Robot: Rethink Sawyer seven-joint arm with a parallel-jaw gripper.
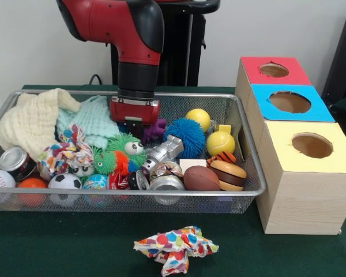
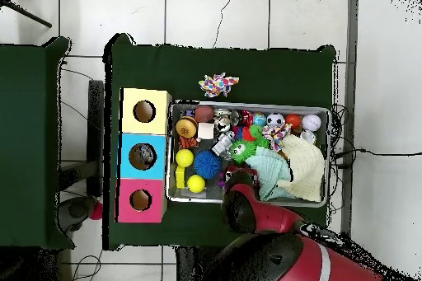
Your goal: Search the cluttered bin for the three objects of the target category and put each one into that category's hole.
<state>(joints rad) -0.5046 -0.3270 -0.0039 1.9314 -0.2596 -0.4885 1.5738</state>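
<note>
The wire mesh bin (image 1: 255, 179) sits on the green table, full of toys, balls, cans and cloths; it also shows in the overhead view (image 2: 247, 106). The blue-topped box's hole (image 1: 289, 102) is to the bin's right, between the red-topped and yellow-topped boxes, and shows in the overhead view (image 2: 143, 156) too. My gripper (image 1: 134, 128) hangs low over the back middle of the bin, just behind a green furry toy (image 1: 124, 151) and beside a purple toy (image 1: 155, 128). Its lower end is hidden among the clutter. In the overhead view the arm (image 2: 241, 208) covers it.
A blue spiky ball (image 1: 185, 135), two yellow balls (image 1: 220, 142), a football (image 1: 200, 178), a burger toy (image 1: 228, 175), cans, and cream (image 1: 32, 121) and mint cloths fill the bin. A spotted cloth (image 1: 176, 248) lies on the table in front of the bin.
</note>
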